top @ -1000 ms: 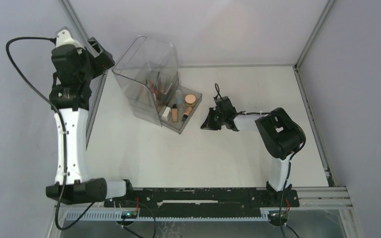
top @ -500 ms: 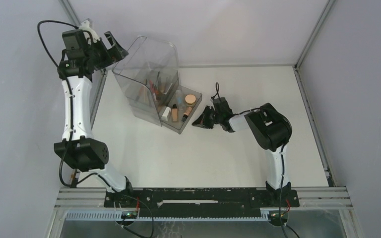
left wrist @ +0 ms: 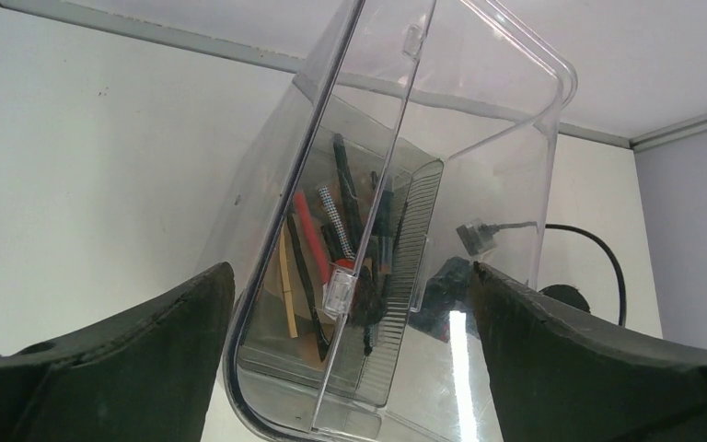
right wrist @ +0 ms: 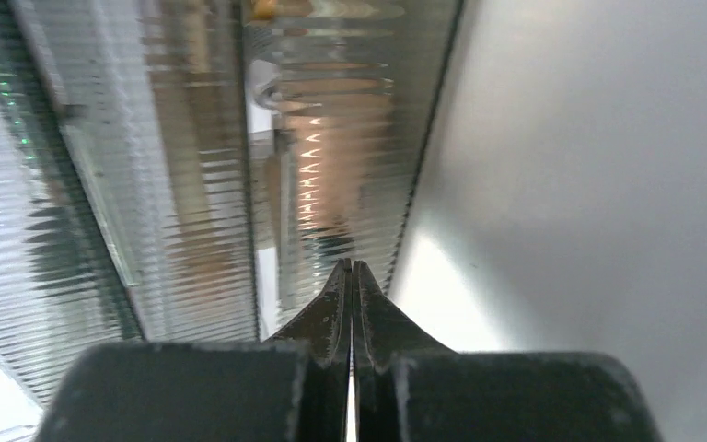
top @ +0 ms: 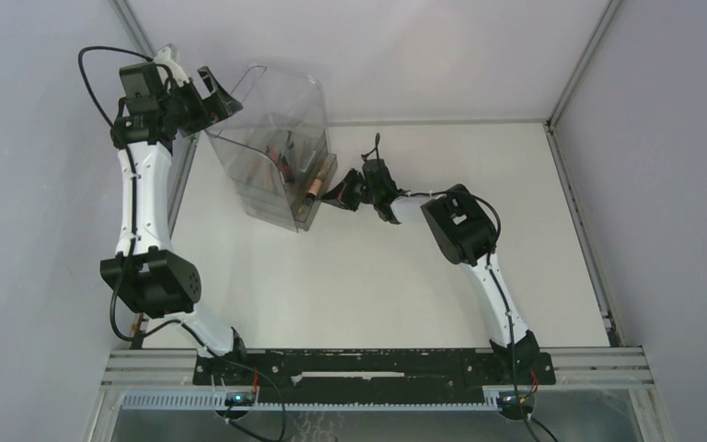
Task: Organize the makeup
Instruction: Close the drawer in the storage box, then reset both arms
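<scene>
Makeup (left wrist: 318,244) pencils/brushes prob. light, stiff, slick, so grip mid-shaft; left end effector (left wrist: 352,273) wide at organizer (left wrist: 479,120), right end effector (right wrist: 351,276) pinched closed w/ nothing held.

**Organizer (top: 272,138) at the back left of the tabletop (top: 377,285), a pincer at each end**
The organizer stands upright, with brushes (left wrist: 345,184) and pencils (left wrist: 311,241) propped together in its tall rear compartment. The left pincer (top: 216,92) hangs at the organizer's far left end, its fingers spread open in the air. The right pincer (top: 329,196), tips together, touches the low front tier from the right.
</scene>
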Robot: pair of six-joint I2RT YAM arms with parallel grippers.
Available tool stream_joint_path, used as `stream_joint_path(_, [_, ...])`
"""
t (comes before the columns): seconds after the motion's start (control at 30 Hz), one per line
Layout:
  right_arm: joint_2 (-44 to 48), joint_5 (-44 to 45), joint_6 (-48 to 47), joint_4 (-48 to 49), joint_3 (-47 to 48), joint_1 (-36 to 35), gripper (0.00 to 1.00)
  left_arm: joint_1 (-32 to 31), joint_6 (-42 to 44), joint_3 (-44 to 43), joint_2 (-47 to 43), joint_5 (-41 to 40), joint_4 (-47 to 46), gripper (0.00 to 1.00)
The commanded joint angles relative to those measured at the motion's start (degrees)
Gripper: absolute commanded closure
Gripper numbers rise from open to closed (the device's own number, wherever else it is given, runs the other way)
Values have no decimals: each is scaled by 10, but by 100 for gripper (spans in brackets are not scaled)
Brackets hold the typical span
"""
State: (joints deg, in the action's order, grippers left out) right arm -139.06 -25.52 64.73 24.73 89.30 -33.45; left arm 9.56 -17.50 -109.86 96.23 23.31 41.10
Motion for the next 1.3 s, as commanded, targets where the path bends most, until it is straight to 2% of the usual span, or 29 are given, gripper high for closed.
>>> stream_joint_path(0.0, [6, -5, 13, 19, 38, 0, 100, -8, -7, 17, -18, 51, -4, 0])
stream_joint_path(0.13, [-18, -15, 33, 23, 54, 0, 100, -9, -20, 27, -15, 62, -16, 0])
stream_joint_path(0.43, [-101, -17, 52, -36, 215, -35, 100, -21, -41, 79, -33, 55, -43, 0])
stream_joint_path(0.53, [-78, -26, 40, -31, 188, -30, 100, -22, -34, 79, -42, 44, -36, 0])
stream_joint_path(0.67, [18, -42, 31, 29, 32, 10, 100, -21, -7, 51, -54, -20, -1, 0])
stream_joint_path(0.73, [104, -45, -3, 34, -63, 35, 100, -20, 13, 23, -62, -70, 20, 0])
stream_joint_path(0.83, [225, -22, -69, -13, -178, 69, 95, -20, 24, -8, -85, -126, 29, 0])
stream_joint_path(0.9, [294, -19, -100, -30, -235, 85, 86, -20, 13, -4, -112, -153, 12, 0])
stream_joint_path(0.97, [359, -10, -151, -85, -259, 94, 76, -20, -2, 16, -147, -163, -14, 0])
stream_joint_path(1.1, [492, 62, -284, -245, -259, 98, 59, -33, -15, 59, -215, -162, -43, 0])
stream_joint_path(1.23, [629, 177, -372, -376, -255, 132, 51, -119, 20, 137, -301, -235, -40, 0])
stream_joint_path(1.27, [657, 206, -387, -400, -254, 141, 45, -148, 29, 159, -318, -254, -40, 0])
